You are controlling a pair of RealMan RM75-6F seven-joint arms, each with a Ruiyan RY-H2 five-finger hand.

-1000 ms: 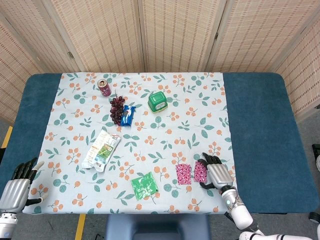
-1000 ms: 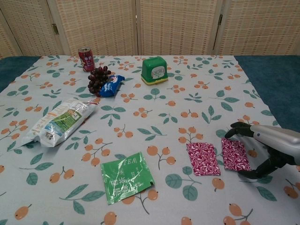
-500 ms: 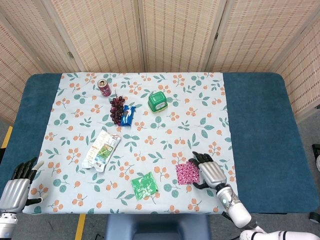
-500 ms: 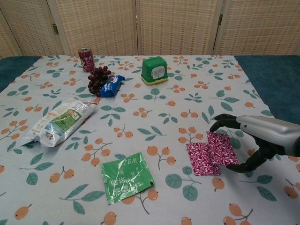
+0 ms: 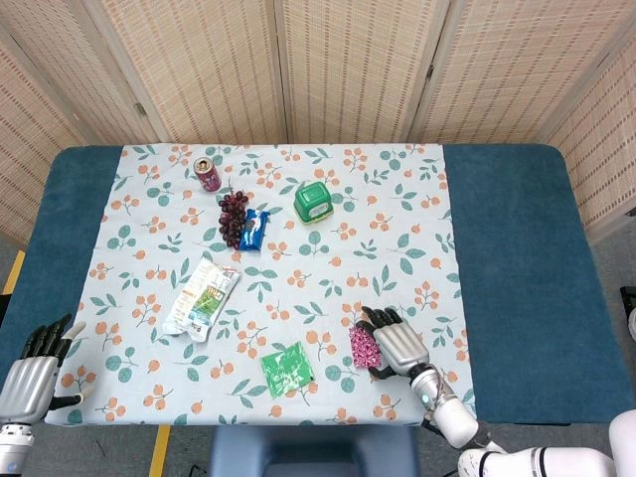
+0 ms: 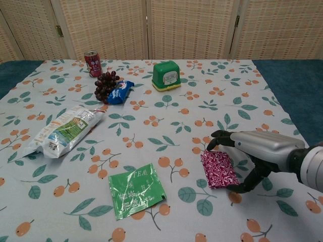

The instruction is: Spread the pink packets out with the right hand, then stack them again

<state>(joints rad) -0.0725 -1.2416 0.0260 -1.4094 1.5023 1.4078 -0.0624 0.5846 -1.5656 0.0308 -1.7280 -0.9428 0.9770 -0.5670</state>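
The pink packets (image 6: pixel 216 168) lie one on top of the other on the flowered cloth, near the front edge right of centre, and show as a single pink patch (image 5: pixel 363 347). My right hand (image 6: pixel 251 155) arches over their right side. Its fingertips (image 6: pixel 216 137) touch the far edge and its thumb sits at the near edge, so it grips the upper packet. In the head view the right hand (image 5: pixel 391 340) covers only the packets' right edge. My left hand (image 5: pixel 30 370) hovers at the table's front left corner, fingers apart and holding nothing.
A green tea sachet (image 6: pixel 137 189) lies just left of the packets. Further off are a white snack bag (image 6: pixel 63 130), grapes (image 6: pixel 105 84), a blue wrapper (image 6: pixel 120 92), a red can (image 6: pixel 92 63) and a green box (image 6: pixel 166 75). Blue table (image 5: pixel 517 248) flanks the cloth.
My right hand slid left, carrying the right pink packet with it. The two packets lay side by side a second ago; now one lies on the other. The left hand stayed still.
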